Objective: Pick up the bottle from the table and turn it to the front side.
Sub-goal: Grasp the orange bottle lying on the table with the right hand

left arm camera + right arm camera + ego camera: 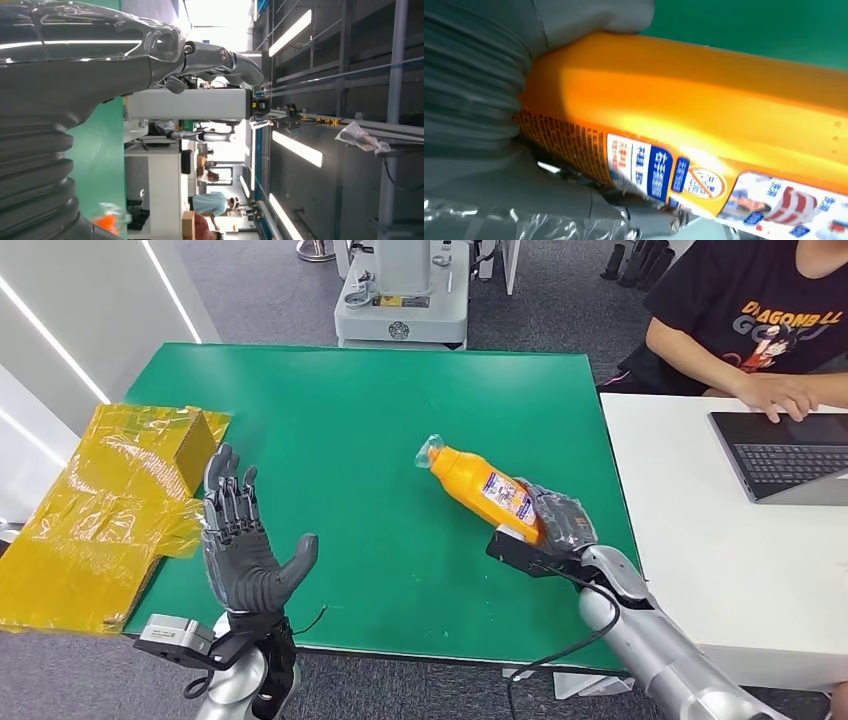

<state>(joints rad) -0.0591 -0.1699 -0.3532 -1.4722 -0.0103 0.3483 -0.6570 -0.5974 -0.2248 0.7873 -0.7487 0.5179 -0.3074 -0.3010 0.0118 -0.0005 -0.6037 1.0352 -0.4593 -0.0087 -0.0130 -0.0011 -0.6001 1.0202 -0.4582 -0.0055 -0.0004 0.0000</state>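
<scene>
Up close, bottle [704, 115] label text legible.

A green surface [340, 430] stands with its left edge overlapped by crinkled yellow plastic sheeting [90, 530], which is wrapped over a large cardboard box [190, 445]. A white surface [720, 560] adjoins its right edge, carrying a dark laptop [785, 455] near the far side.

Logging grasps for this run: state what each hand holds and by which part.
The right hand grips the orange plastic bottle by its bottom end. The left hand holds nothing, its fingers spread.
</scene>
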